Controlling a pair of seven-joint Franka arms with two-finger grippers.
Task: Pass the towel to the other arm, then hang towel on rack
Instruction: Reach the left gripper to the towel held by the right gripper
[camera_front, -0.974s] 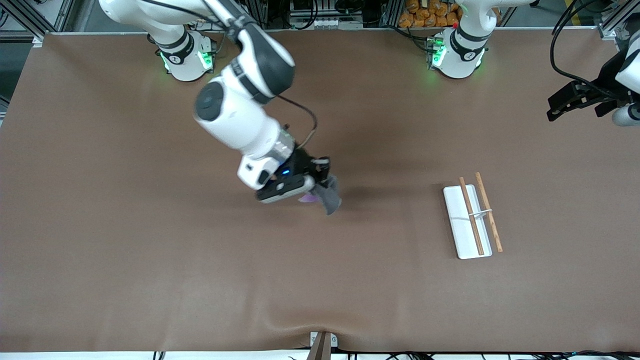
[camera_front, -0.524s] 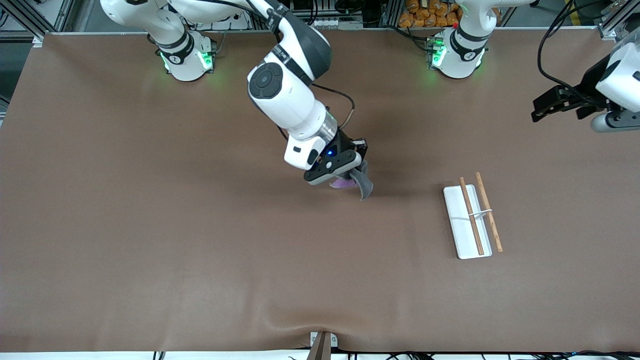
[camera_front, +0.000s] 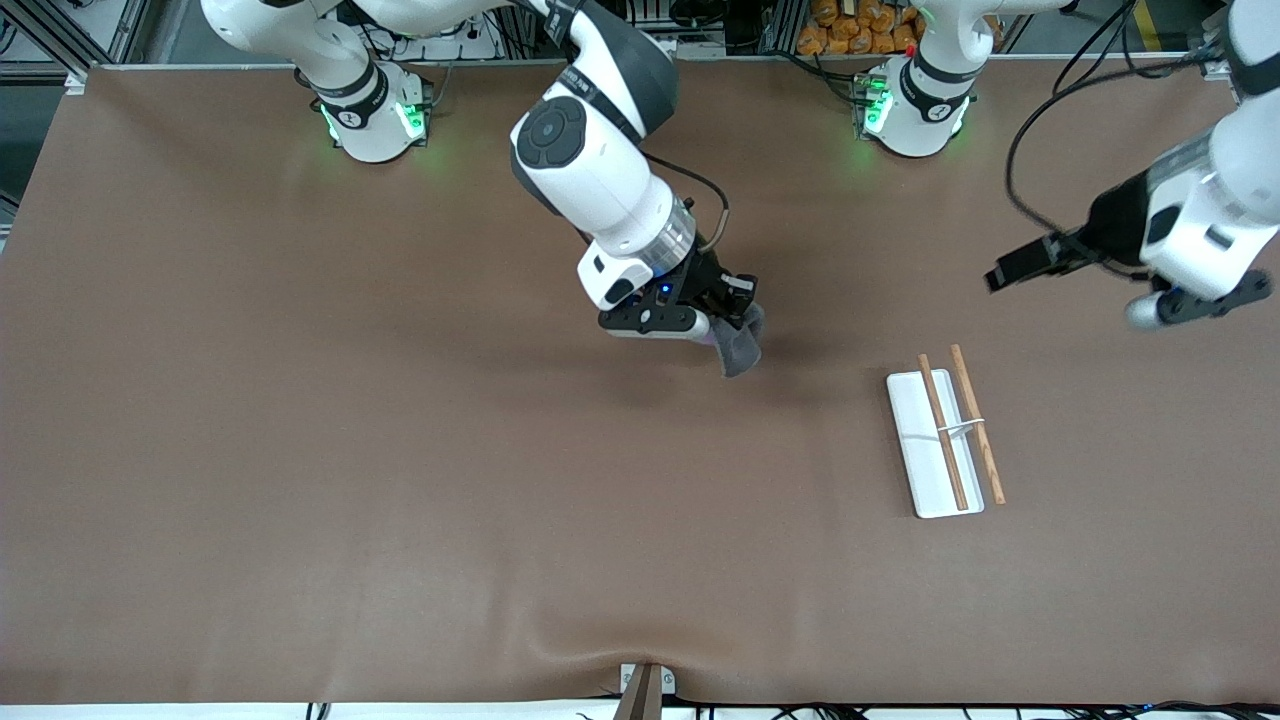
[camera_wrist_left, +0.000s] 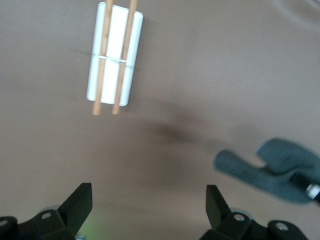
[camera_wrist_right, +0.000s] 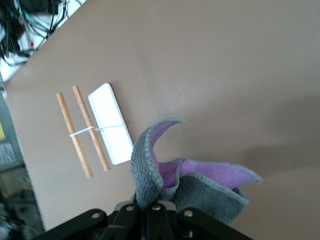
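Observation:
The towel (camera_front: 741, 347) is dark grey with a purple inner side. It hangs from my right gripper (camera_front: 733, 322), which is shut on its folded edge over the middle of the table; the right wrist view shows the towel (camera_wrist_right: 200, 187) pinched between the closed fingers (camera_wrist_right: 150, 212). The rack (camera_front: 915, 445), a white base with two wooden rods, lies on the table toward the left arm's end. My left gripper (camera_front: 1005, 273) is open and empty, in the air above the table beside the rack. Its wrist view shows the rack (camera_wrist_left: 120, 55) and the towel (camera_wrist_left: 270, 170).
The brown table mat (camera_front: 400, 500) is bare apart from the rack. A small clamp (camera_front: 645, 685) sits at the table edge nearest the front camera. Both arm bases stand along the edge farthest from it.
My right arm has carried the towel toward the left arm's end of the table. My left arm has swung in from the table's end toward the rack and the towel.

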